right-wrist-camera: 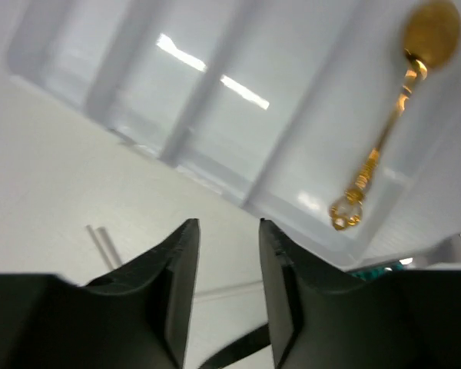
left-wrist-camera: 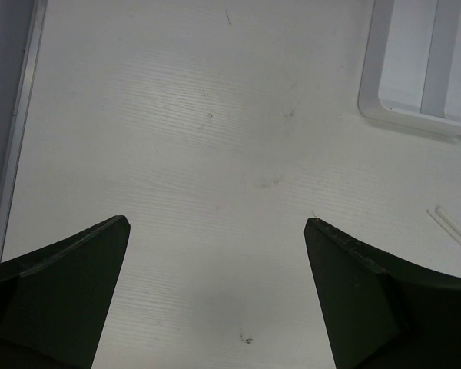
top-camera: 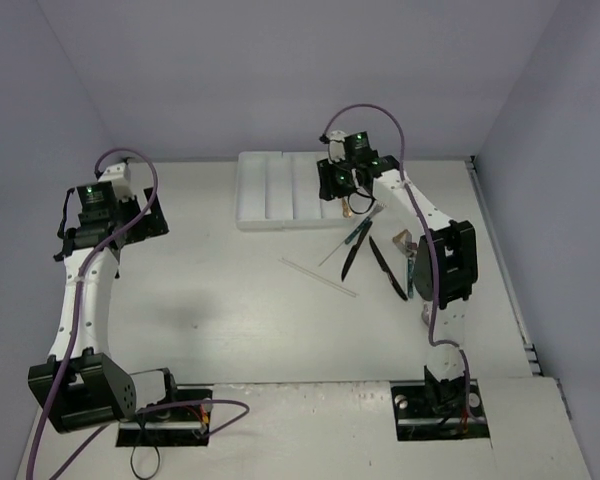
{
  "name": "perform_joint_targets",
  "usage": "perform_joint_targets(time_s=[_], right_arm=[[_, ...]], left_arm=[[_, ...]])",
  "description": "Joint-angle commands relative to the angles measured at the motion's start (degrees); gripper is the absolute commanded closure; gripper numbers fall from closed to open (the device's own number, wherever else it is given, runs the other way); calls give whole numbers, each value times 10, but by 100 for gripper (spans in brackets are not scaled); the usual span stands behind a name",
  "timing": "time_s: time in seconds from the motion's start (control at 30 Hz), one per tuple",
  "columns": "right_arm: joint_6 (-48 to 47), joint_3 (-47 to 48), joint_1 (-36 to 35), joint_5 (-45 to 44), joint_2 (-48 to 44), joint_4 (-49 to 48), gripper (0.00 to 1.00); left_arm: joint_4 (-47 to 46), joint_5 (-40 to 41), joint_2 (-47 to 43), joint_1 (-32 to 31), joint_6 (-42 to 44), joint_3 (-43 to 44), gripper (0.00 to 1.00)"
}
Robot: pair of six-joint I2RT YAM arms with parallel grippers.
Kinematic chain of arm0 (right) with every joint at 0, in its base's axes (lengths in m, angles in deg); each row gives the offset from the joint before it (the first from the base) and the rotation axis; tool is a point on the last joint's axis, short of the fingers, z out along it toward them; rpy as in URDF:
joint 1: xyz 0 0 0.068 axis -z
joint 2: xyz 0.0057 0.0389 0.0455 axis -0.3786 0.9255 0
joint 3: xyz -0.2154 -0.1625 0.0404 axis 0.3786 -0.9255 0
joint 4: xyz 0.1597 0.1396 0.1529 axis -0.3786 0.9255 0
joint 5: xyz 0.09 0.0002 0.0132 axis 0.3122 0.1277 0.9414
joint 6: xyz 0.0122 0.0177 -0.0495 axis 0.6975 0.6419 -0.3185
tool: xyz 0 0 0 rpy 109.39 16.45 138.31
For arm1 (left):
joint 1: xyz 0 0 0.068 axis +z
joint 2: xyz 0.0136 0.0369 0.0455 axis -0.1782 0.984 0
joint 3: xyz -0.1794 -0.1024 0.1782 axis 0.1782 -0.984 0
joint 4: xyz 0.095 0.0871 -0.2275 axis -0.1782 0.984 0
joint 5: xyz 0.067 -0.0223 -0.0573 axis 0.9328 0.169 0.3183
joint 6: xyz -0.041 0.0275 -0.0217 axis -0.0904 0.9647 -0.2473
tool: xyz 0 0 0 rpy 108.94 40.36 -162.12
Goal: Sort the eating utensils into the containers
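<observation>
Cutlery point(top-camera: 375, 255) lies crossed on the table point(top-camera: 230, 300) beside the white tray point(top-camera: 270, 195) from above, the right gripper point(top-camera: 346, 192) over the tray's right end, the left gripper point(top-camera: 110, 215) well apart. The left wrist shows its fingers spread wide on nothing, over bare table. The right wrist shows fingers a narrow gap apart and empty, with a gold spoon point(right-wrist-camera: 384, 138) lying in the tray's end compartment; picking from that crossed pile could drag a neighbouring piece along.

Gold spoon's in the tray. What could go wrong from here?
The slim black knives and teal-handled utensil lie bunched together; picking one may drag another. The ornate gold metal spoon lies slanted in its compartment of the white plastic cutlery tray, so the next piece could land across it.
</observation>
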Motion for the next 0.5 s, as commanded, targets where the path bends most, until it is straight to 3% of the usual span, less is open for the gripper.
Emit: perform_joint_targets(time_s=[0.0,0.2,0.47], right_arm=[[-114,-101,-114,-20,-86,16,70],[-136,-110,-172,-39,-45,49,75],[-127,-57,-181,-70,33,72,85]], left_arm=[[-34,-50,-8,1,19,12,3],[-30,-96,-6,1,28,12,3],[-24,-98,-5,2,28,8,3]])
